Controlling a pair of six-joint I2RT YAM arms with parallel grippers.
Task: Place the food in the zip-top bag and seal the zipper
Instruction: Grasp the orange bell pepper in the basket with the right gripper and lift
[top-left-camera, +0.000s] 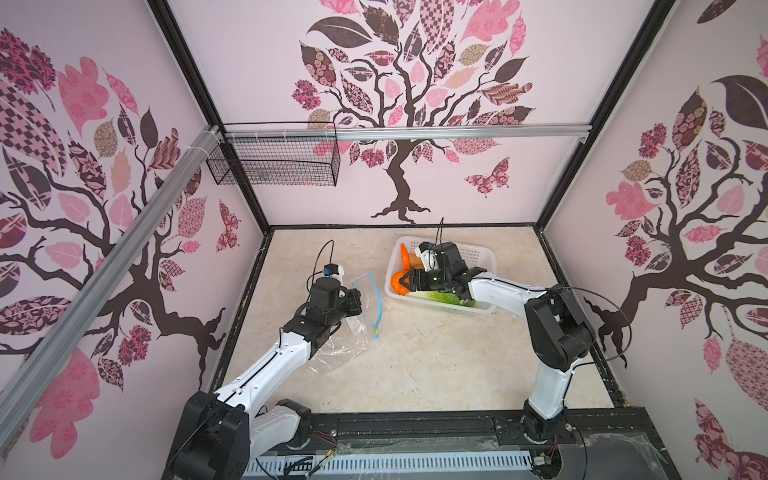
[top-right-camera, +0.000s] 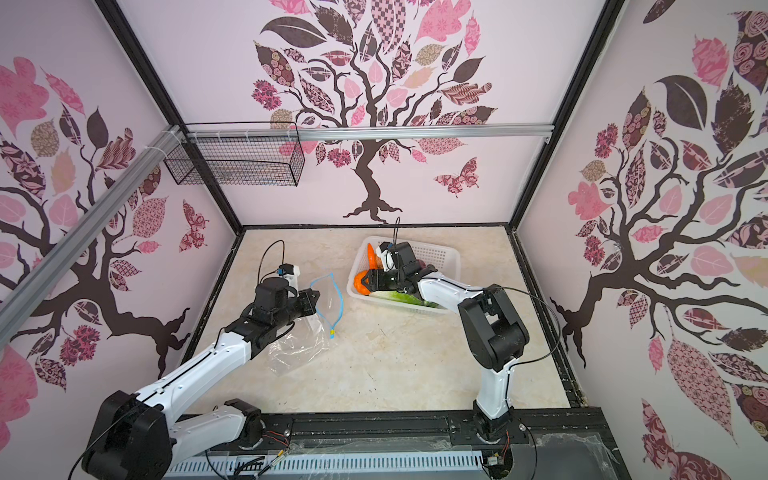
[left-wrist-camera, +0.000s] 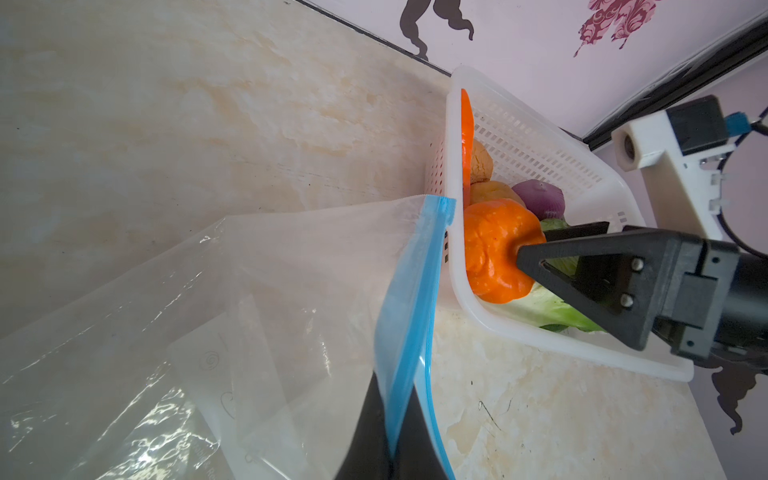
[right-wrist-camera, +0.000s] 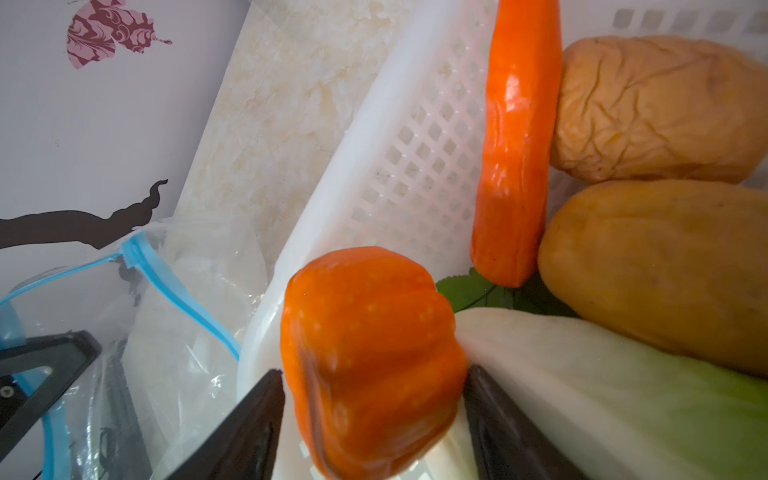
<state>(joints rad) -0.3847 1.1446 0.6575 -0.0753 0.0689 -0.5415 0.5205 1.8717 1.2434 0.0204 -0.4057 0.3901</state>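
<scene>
Two risks: right tool (right-wrist-camera: 370, 370) straddles the pumpkin (left-wrist-camera: 494, 249) in the basket (left-wrist-camera: 519, 334), can't tell if clamped, so it could slip on lifting; left tool (left-wrist-camera: 392, 395), pinched shut on the zipper (left-wrist-camera: 415, 270), holds one lip of the zip-top bag (left-wrist-camera: 249, 291), whose mouth beside the basket could sag shut.

Cabbage (top-left-camera: 436, 296) half hidden under right arm (top-left-camera: 498, 291), pumpkin (right-wrist-camera: 374, 361) blurred, carrot (right-wrist-camera: 519, 124) tip cropped

bag label (left-wrist-camera: 208, 395) print faint, nothing legible
</scene>
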